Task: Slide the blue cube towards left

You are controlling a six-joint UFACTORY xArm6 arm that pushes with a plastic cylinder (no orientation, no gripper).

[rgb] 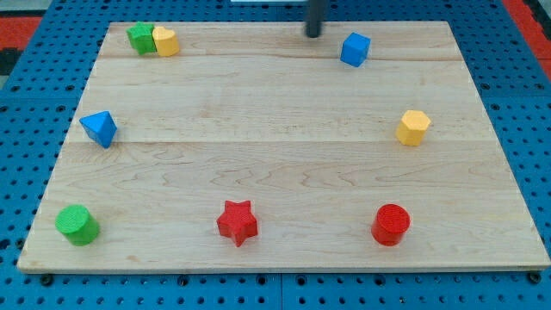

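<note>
My tip (313, 34) sits at the upper middle of the frame, near the top edge of the pale wooden board (275, 172). It's on the view's left of the blue cube (355, 49), near it but not touching. The rod is bare, with no jaws, so nothing opens or closes and nothing is held.

That's the wrong side for this push. To send the cube left, my tip needs to be on the cube's right face. My plan would be:
- go round the cube without clipping it; the strip of board above it is narrow, so passing below looks safer
- line up on the middle of the right face, since an off-centre hit would probably spin it
- push straight left, parallel to the top edge

The cube is a small solid blue block in the upper right of the frame, close to the top edge and turned slightly, so a corner faces the view's bottom. Because of that turn it may rotate on first contact.

The path left is open. The green block (140, 38) and the yellow block (165, 41) touching it sit far off in the upper left corner.
</note>
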